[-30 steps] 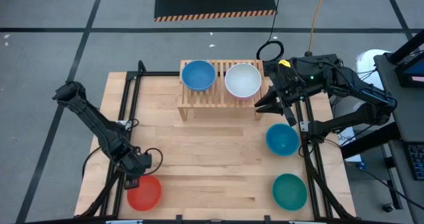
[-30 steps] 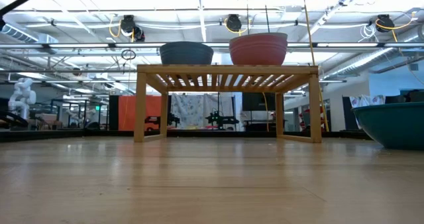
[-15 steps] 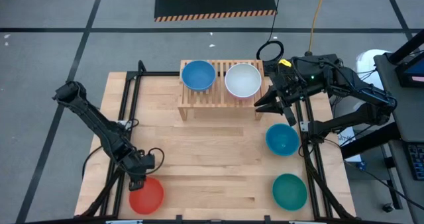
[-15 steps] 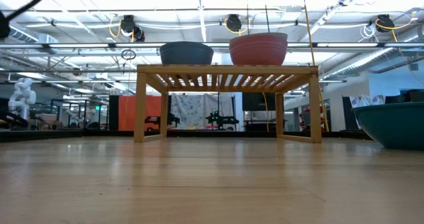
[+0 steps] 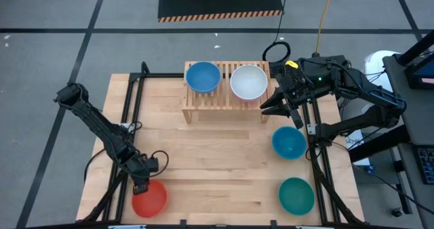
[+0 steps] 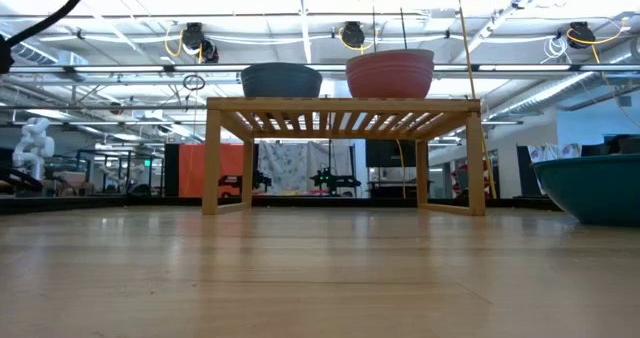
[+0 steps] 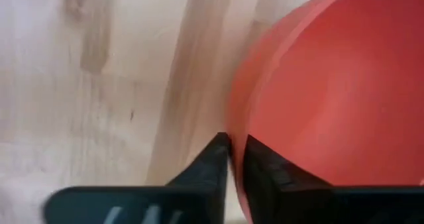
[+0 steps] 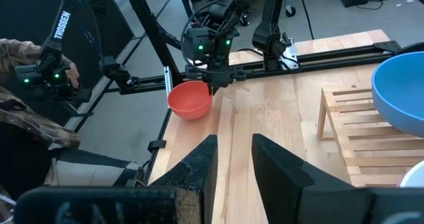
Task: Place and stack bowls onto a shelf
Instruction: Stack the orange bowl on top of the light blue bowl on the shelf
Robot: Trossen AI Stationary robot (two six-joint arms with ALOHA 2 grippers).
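The left gripper (image 5: 141, 186) pinches the rim of the small round red plastic bowl (image 5: 149, 198) at the table's near left corner, fingers (image 7: 211, 164) nearly closed on its wall. The right gripper (image 5: 266, 107), fingers parted and empty, hangs beside the low light-wood slatted shelf (image 5: 211, 102), which holds a blue bowl (image 5: 203, 76) and a white bowl (image 5: 248, 82).

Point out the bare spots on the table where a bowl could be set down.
The widest bare stretch is mid-table, between the shelf, the red bowl and the teal bowl. The strip left of the shelf is bare too. The right edge is crowded: the blue bowl on the table, the teal bowl, and the right end effector.
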